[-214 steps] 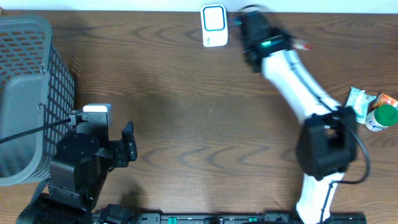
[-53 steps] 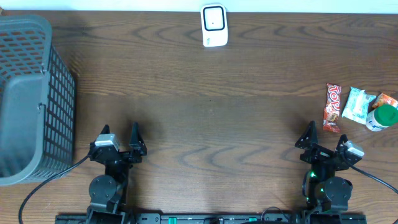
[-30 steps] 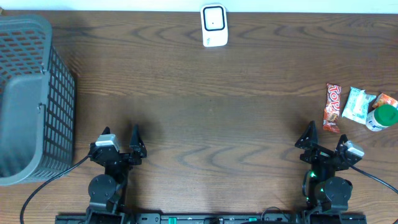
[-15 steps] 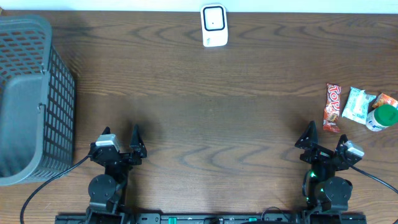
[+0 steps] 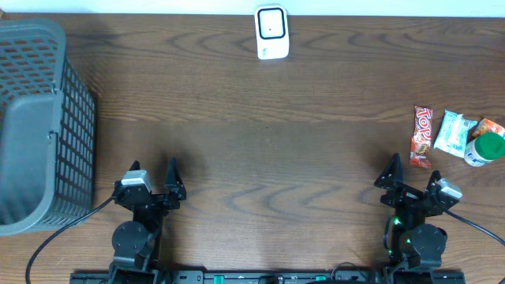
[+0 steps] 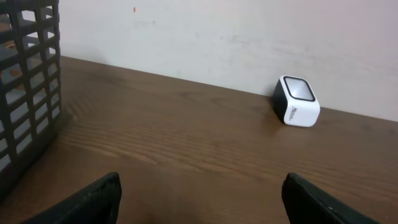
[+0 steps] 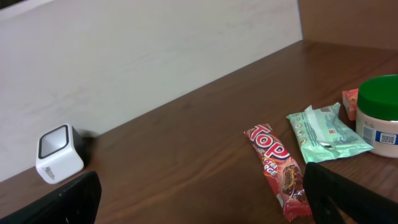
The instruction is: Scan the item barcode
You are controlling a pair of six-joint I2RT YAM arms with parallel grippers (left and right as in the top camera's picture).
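From my seat, the dark wooden table (image 5: 260,158) lies bare between both arms and the far edge. Nothing stands in the way of either arm.

At 9 o'clock a tall grey plastic mesh basket (image 5: 79,118) fills the left side, just beyond the left arm. At 3 o'clock a small cluster lies beyond the right arm. Nearest is a red foil-wrapped candy bar (image 5: 422,136), and just beside it, further right, is a pale green crinkled packet (image 5: 453,132). At the table's right edge sit a white jar with a green lid (image 5: 484,148) and an orange packet (image 5: 491,126); the two touch. At 12 o'clock, against the far edge, sits the small white barcode scanner with a black-framed window (image 5: 271,32), its window tilted upward.

The candy bar lies flat with its long axis close to the 12-to-6 line. Its printed lettering is at the far end.

The left gripper (image 5: 151,177) sits at about 7 o'clock, fingers spread wide, holding nothing and touching nothing. The right gripper (image 5: 412,180) sits at about 5 o'clock, equally spread and empty, near the candy bar but apart from it.
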